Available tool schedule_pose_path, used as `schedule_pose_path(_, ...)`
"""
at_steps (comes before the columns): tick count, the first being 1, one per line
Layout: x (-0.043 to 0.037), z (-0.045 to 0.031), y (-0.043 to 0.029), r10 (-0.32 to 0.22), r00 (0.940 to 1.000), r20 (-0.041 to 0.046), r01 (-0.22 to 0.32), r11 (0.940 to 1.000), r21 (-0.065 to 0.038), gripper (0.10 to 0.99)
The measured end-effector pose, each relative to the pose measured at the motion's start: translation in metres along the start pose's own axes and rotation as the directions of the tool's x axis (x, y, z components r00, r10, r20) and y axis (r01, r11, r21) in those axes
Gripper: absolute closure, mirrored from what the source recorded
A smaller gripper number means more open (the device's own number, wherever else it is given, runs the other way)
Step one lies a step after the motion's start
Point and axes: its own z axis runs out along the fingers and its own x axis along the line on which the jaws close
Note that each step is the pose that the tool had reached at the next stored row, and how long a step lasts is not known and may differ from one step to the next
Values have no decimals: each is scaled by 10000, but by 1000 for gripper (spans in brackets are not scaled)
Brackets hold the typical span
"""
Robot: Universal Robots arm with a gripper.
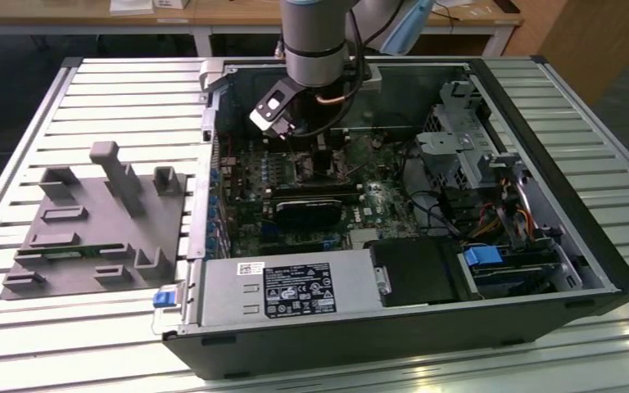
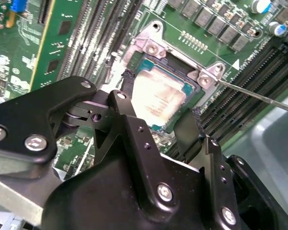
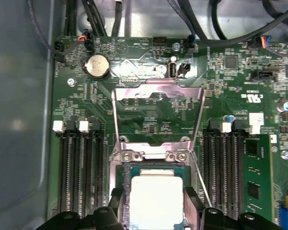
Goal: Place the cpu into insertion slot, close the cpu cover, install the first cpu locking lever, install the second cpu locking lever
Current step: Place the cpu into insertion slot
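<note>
The cpu (image 2: 158,93) (image 3: 156,194) shows its silvery face, lying level in the insertion slot (image 3: 126,168) on the green board. My gripper (image 2: 158,98) (image 3: 156,206) is down over it, and the black fingers (image 2: 126,79) stand open on two opposite sides of the chip. The cpu cover (image 3: 158,92) is swung open away from the socket, hinged at a silver bracket (image 3: 153,152). A thin wire locking lever (image 2: 259,96) (image 3: 201,179) stands free beside the socket. In the exterior view the arm reaches down into the open computer case, with the gripper (image 1: 312,151) low over the board.
Long black memory slots (image 3: 79,177) (image 3: 225,177) flank the socket. A coin battery (image 3: 97,66) and cables lie beyond the cover. In the case are a black cooler block (image 1: 309,211), a power supply (image 1: 282,286) and a drive cage (image 1: 468,147). A grey fixture (image 1: 96,221) sits at the exterior view's left.
</note>
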Motion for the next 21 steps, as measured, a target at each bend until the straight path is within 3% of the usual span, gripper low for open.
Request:
schedule_pose_path(9, 0, 0, 0, 13, 9999, -156, -13, 10000, 1, 475)
schedule_pose_path(11, 1, 1, 0, 13, 9999, -147, -13, 10000, 0, 475)
schedule_pose_path(13, 0, 1, 0, 6, 10000, -81, -6, 10000, 0, 475)
schedule_pose_path(21, 1, 5, 0, 5, 10000, -53, -5, 10000, 1, 475)
